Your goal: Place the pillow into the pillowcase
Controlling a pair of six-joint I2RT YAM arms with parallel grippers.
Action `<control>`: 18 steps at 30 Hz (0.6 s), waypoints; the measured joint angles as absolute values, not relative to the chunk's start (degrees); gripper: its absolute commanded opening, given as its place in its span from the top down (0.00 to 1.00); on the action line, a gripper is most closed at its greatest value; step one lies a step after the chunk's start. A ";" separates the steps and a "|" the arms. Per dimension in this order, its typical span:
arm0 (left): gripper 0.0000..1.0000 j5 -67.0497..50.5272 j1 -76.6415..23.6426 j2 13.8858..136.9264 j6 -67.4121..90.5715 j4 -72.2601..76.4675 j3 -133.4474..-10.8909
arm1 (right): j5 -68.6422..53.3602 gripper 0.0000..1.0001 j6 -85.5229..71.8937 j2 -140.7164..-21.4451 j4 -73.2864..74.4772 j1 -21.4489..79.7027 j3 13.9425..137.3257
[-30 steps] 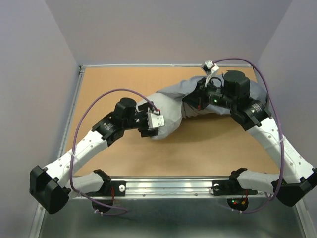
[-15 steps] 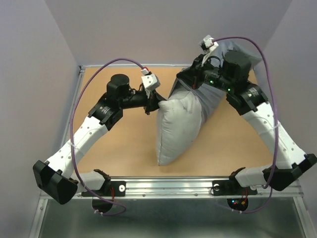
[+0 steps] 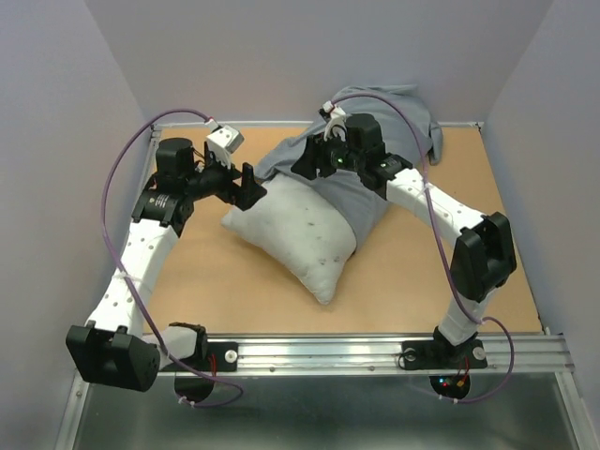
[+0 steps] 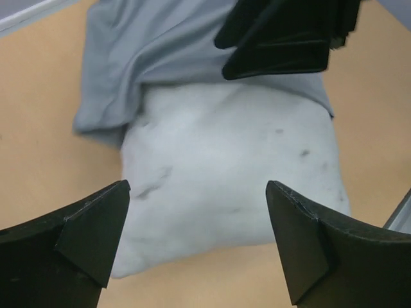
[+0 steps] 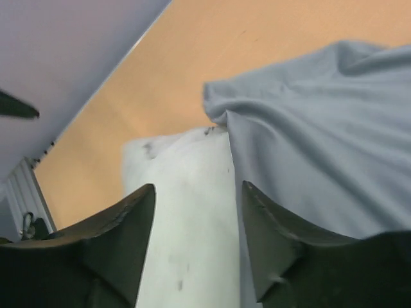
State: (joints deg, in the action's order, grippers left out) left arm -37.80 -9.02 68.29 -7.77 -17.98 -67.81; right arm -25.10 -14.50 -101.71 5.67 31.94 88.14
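The plump off-white fabric pillow (image 3: 305,234), upright a moment ago, now lies flat, its far end covered by the thin blue-grey cloth pillowcase (image 3: 375,117). My left gripper (image 3: 247,185) and right gripper (image 3: 302,165) both gape wide apart, holding nothing.

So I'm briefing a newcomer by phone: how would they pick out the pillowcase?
Look at the far middle of the brown table. The pillowcase is the thin, wrinkled blue-grey cloth covering the far end of the pillow, which is plump and off-white.

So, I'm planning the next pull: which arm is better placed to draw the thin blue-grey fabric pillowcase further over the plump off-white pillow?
Right, probably: right tool hovers open at the pillowcase hem on the pillow; left tool faces mostly bare pillow.
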 measured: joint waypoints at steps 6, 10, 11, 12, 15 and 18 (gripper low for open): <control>0.01 -35.00 -15.86 62.74 -13.67 -19.38 -63.53 | -22.57 0.50 -14.09 -97.78 5.74 31.94 88.86; 0.01 -29.43 -20.34 63.07 -13.23 -17.37 -58.28 | -19.77 0.49 -8.45 -95.35 8.67 32.05 90.70; 0.01 -28.67 -20.78 63.24 -12.32 -16.47 -57.06 | -18.87 0.47 -6.79 -95.77 9.96 32.25 91.83; 0.01 -27.79 -20.91 63.26 -11.40 -15.59 -55.88 | -18.20 0.46 -5.34 -96.29 11.05 32.36 92.86; 0.01 -25.52 -20.88 62.83 -7.40 -12.73 -52.62 | -15.70 0.45 -0.95 -98.63 13.30 33.36 94.43; 0.01 -24.56 -20.18 61.67 -4.03 -11.11 -50.48 | -12.99 0.45 3.77 -103.37 17.47 35.75 96.31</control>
